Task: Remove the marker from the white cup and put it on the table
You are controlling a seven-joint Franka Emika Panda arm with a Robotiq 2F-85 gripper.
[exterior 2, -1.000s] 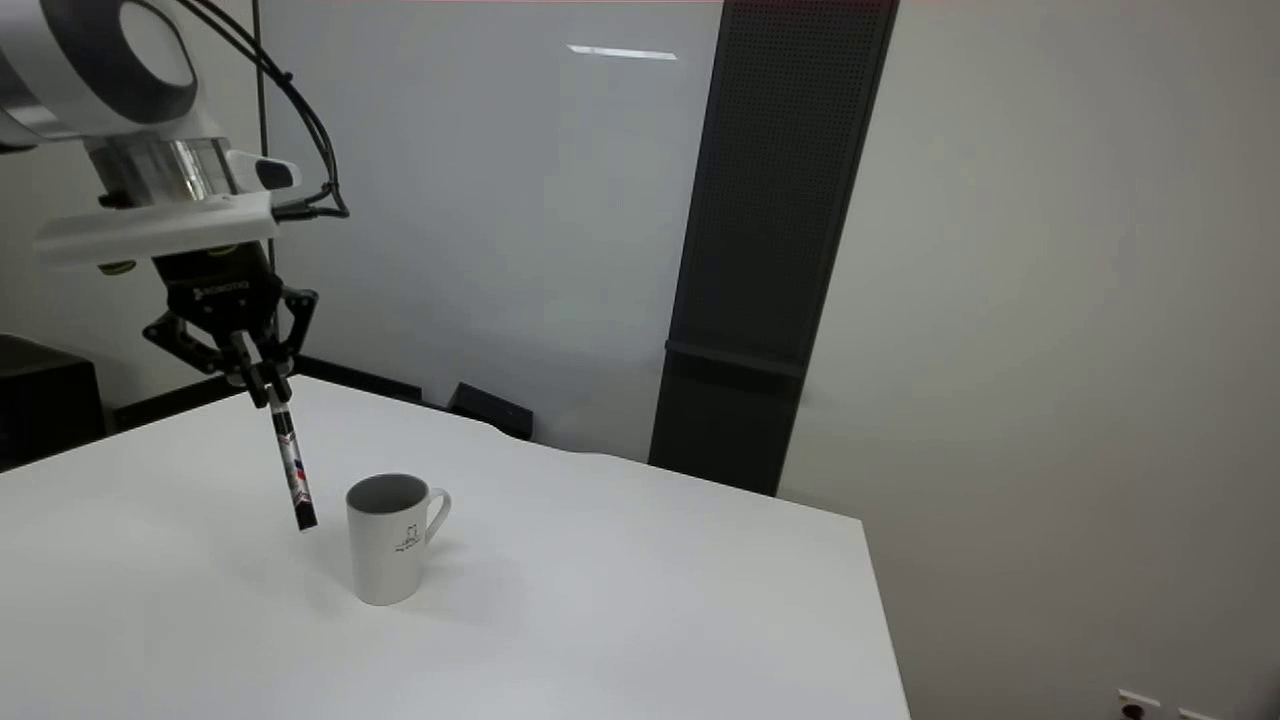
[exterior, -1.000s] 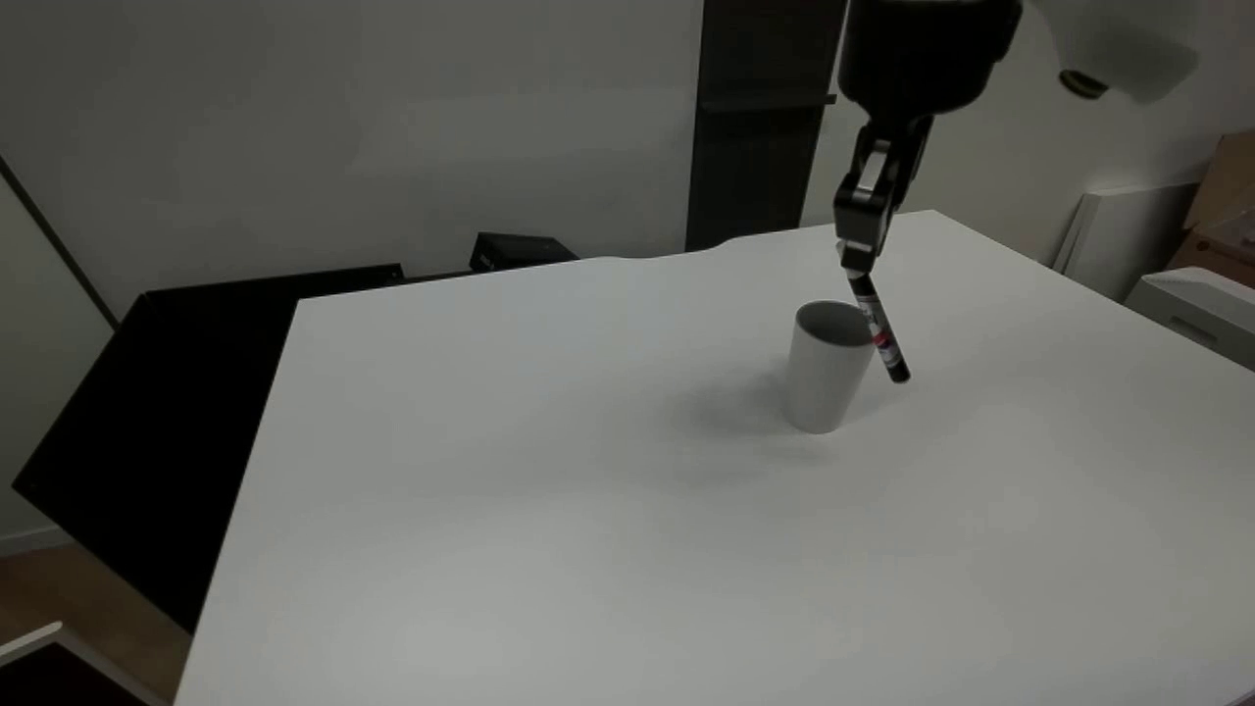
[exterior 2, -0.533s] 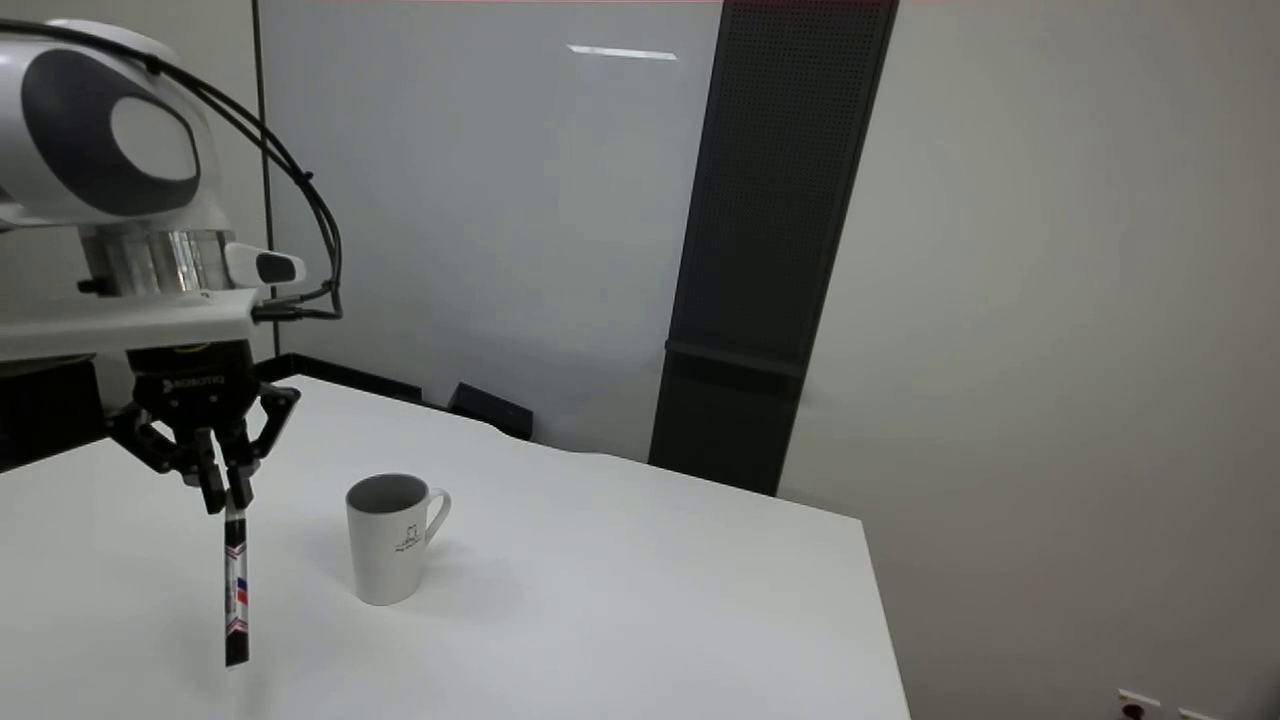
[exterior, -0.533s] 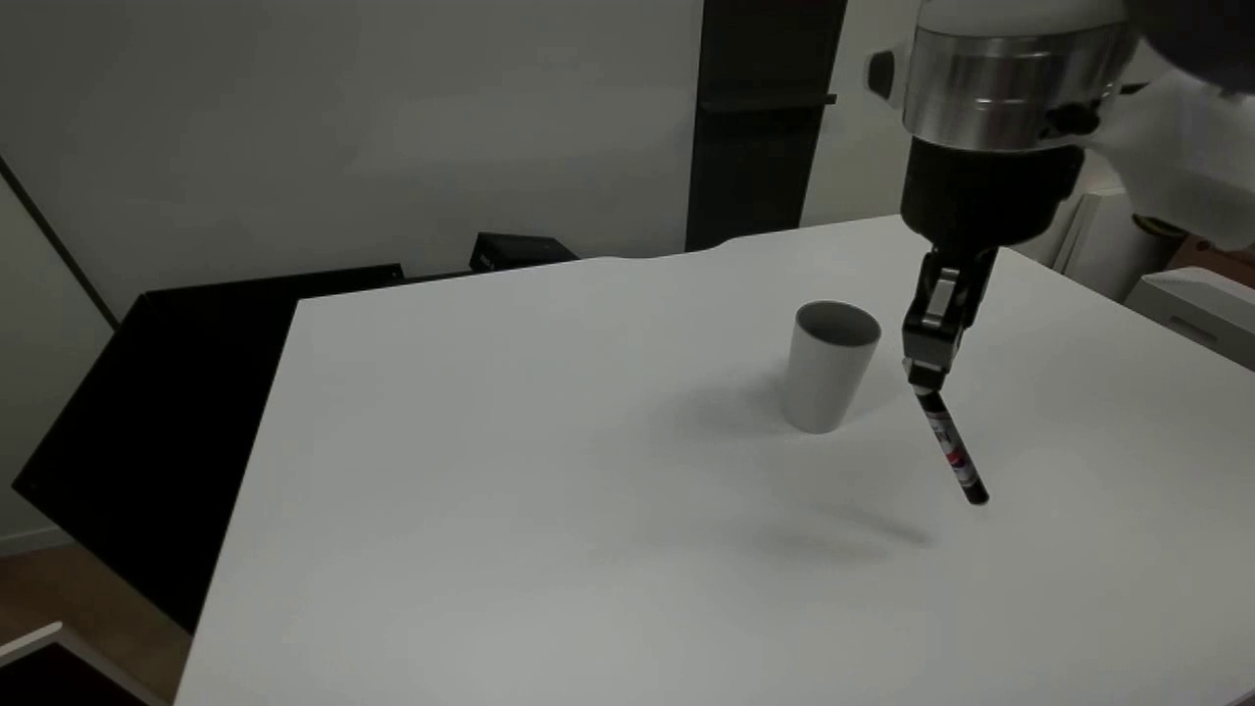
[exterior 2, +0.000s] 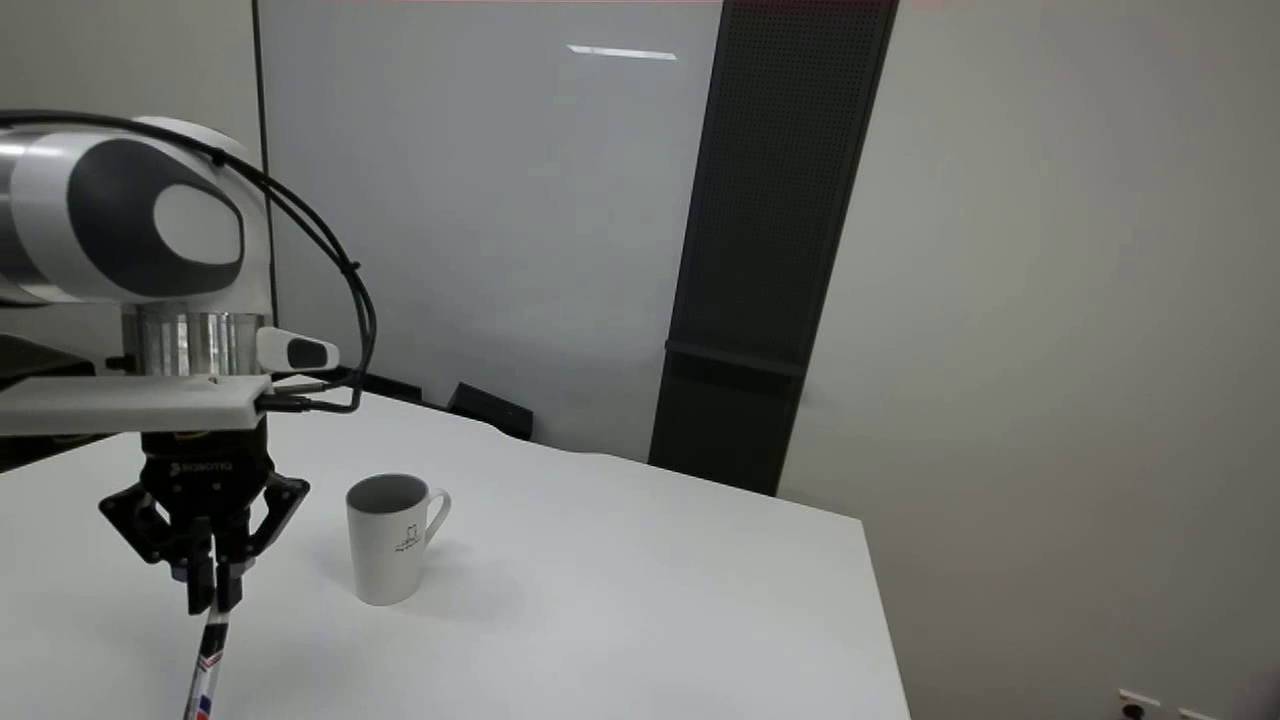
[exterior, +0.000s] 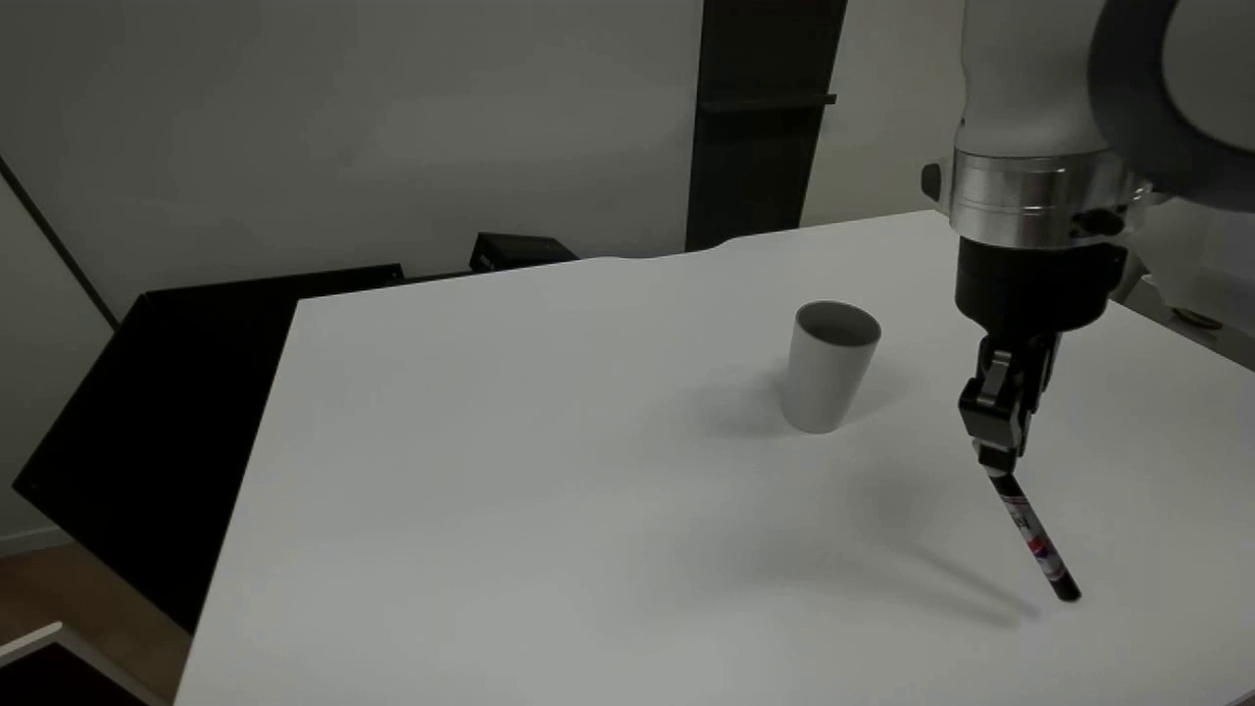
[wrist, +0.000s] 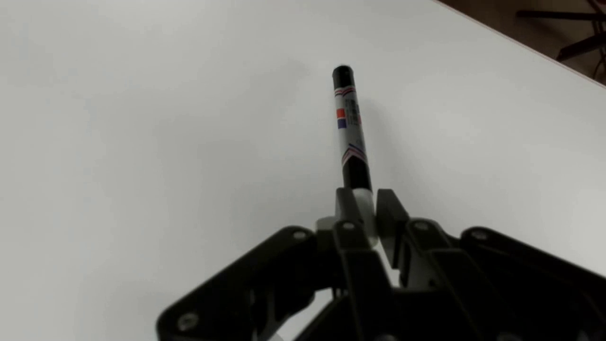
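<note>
The gripper [wrist: 363,204] is grasping the marker [wrist: 351,125] by its white end, the rest dangling just below! In an exterior view it's slanting downward right of the white cup [exterior: 827,382], black tip [exterior: 1065,588] pointing near and right over the table [exterior: 471,490]. The wrist view is catching that tip; an exterior view is cutting it off but showing the cup's handle [exterior 2: 442,512].

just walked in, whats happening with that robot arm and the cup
A robot arm has its tool shut on the pale end of a marker. The marker hangs tilted, its lower end apparently above the table, not yet set down. The cup stands upright on the table, apart from the marker.
</note>
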